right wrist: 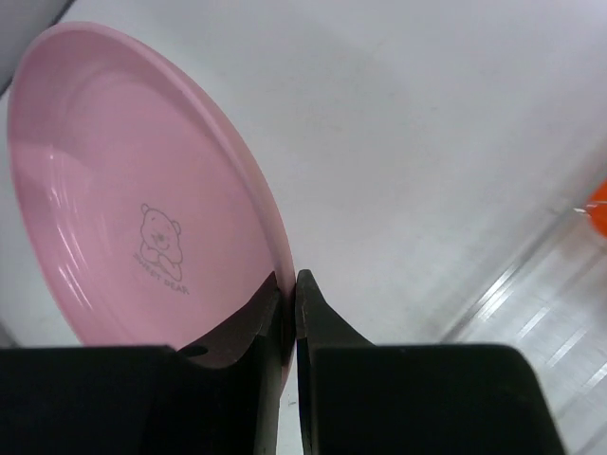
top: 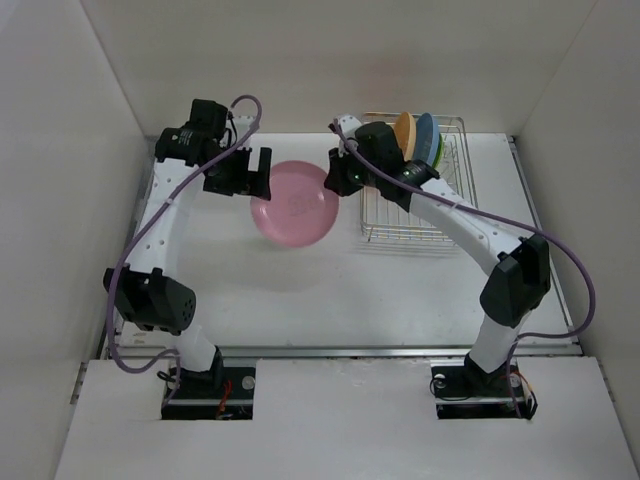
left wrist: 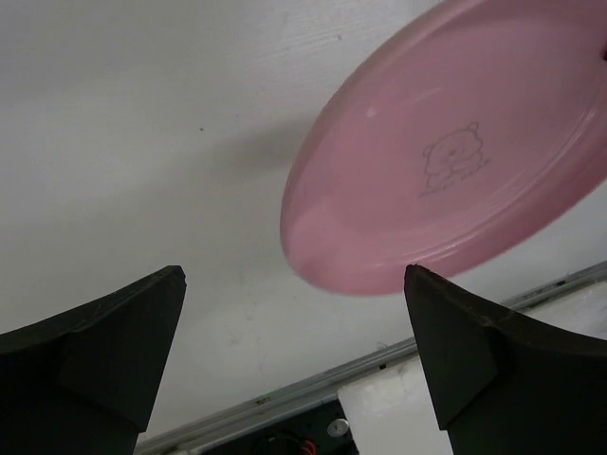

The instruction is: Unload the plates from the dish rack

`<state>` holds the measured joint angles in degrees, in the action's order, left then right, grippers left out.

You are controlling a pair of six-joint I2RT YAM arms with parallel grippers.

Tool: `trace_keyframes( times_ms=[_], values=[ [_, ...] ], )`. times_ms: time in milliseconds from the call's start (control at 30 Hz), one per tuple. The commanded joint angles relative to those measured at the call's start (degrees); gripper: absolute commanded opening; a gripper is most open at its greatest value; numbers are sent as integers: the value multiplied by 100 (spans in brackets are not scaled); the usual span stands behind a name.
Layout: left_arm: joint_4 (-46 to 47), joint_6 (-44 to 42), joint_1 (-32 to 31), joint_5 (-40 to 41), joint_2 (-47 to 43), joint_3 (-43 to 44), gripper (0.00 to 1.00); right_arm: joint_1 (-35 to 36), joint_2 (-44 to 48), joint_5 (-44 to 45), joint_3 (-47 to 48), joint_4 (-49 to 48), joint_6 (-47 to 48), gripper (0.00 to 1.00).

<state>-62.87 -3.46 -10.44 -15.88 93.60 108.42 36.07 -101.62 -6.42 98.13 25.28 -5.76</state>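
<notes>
A pink plate (top: 296,204) with a small bear print hangs over the table's middle, left of the dish rack (top: 413,220). My right gripper (top: 338,176) is shut on its right rim; the right wrist view shows the plate (right wrist: 142,190) edge pinched between the two fingers (right wrist: 289,299). My left gripper (top: 250,172) stands open just left of the plate, nothing between its jaws; its own view has the plate (left wrist: 455,152) ahead and to the right. In the rack stand a cream-yellow plate (top: 404,130), a blue plate (top: 426,135) and a green one (top: 438,152).
White walls close in the table on the left, back and right. A metal rail (top: 340,350) runs along the table's near edge. An orange-red patch (right wrist: 597,204) shows at the right edge of the right wrist view.
</notes>
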Motion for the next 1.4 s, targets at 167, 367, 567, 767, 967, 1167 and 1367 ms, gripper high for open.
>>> trace_keyframes(
  times_ms=[167,367,567,767,967,1167,1367],
  values=[
    [-261,-304,-2,-302,228,-673,80,22,37,-2143,-145,-1516,-540,0],
    [-313,-304,51,-233,334,-568,0,22,-77,-1917,-250,-1465,-593,0],
    [-313,-251,103,137,649,-760,0,-91,-130,-837,-101,-938,-777,18],
    [-68,-182,479,208,1115,-1209,0,-548,-77,-29,40,-568,-962,73],
    [161,-75,1254,23,1546,-1262,0,-997,301,1140,22,-349,-1216,80],
    [328,29,1834,76,1924,-1262,0,-1673,-364,3425,1067,678,-1876,80],
    [241,171,2230,129,2232,-1262,2,-2130,-1017,4394,1815,847,-1947,73]
  ],
)
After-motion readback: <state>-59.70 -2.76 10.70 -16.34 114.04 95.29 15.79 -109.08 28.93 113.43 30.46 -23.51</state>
